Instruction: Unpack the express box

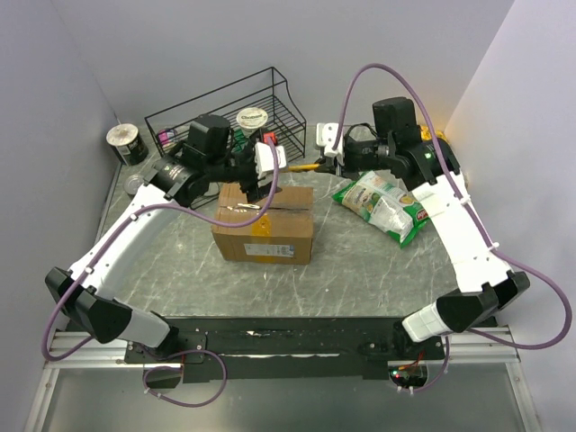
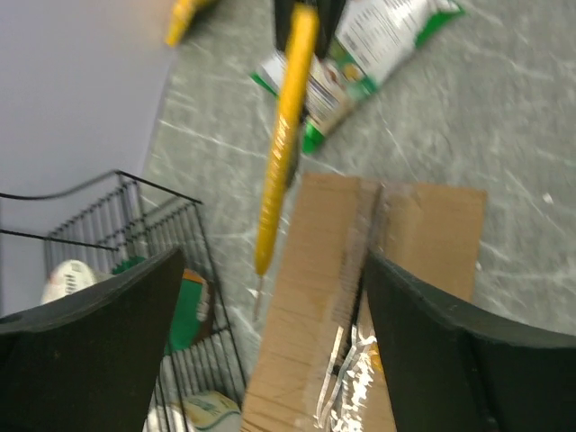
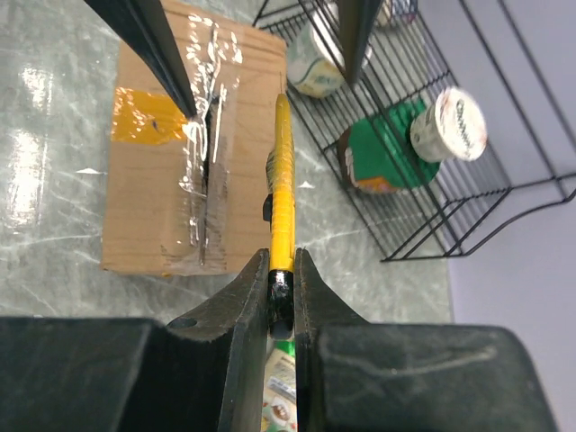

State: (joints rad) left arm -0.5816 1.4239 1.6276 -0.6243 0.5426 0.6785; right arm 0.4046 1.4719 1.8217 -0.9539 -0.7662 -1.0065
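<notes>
The express box, a brown carton with an orange label, sits mid-table. The clear tape along its top seam looks slit and crinkled. My left gripper hovers over the box's far edge, open, with the yellow knife's tip between its fingers; one finger is over the seam, the other over the rack side. My right gripper is shut on the black end of a yellow utility knife. The knife points toward the gap between box and rack, above the table and just beyond the box's far right corner.
A black wire rack behind the box holds cups and a green packet. A green-and-white snack bag lies right of the box. A cup and a small tin stand by the left wall.
</notes>
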